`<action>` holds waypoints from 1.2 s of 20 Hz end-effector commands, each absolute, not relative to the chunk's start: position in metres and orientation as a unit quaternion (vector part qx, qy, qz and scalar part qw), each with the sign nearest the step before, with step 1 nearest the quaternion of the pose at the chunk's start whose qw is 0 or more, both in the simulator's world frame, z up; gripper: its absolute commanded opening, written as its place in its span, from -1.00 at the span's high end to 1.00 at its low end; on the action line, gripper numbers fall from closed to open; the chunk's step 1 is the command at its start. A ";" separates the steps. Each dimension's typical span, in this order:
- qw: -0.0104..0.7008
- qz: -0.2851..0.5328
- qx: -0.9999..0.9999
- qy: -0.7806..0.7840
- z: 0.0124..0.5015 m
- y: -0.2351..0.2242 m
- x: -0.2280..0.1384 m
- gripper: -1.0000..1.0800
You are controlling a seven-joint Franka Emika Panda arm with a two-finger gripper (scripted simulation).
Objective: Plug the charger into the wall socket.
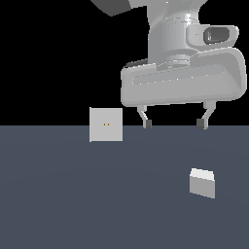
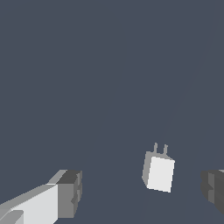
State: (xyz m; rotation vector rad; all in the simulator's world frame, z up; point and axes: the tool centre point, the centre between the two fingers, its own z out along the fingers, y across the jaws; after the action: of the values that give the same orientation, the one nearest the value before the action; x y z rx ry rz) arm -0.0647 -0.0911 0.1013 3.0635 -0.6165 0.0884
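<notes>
The charger (image 1: 202, 183) is a small light-grey block lying on the dark floor at the exterior view's right. In the wrist view the charger (image 2: 158, 171) shows two short prongs on one end. The wall socket (image 1: 106, 124) is a flat upright light-grey square plate with two tiny orange-brown dots, standing at the exterior view's left. My gripper (image 1: 175, 123) hangs open and empty well above the floor, above and behind the charger. In the wrist view the charger lies between my two fingertips (image 2: 70, 192), nearer the right one.
The dark grey-blue floor (image 1: 73, 194) spreads under everything. The background behind it is black. Nothing else stands on the floor.
</notes>
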 end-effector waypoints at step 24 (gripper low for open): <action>0.010 0.031 0.958 -0.285 0.037 -0.119 -0.108 -0.92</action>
State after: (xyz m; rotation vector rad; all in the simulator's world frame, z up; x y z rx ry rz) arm -0.1077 -0.1196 0.0439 2.9916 -0.8885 0.0964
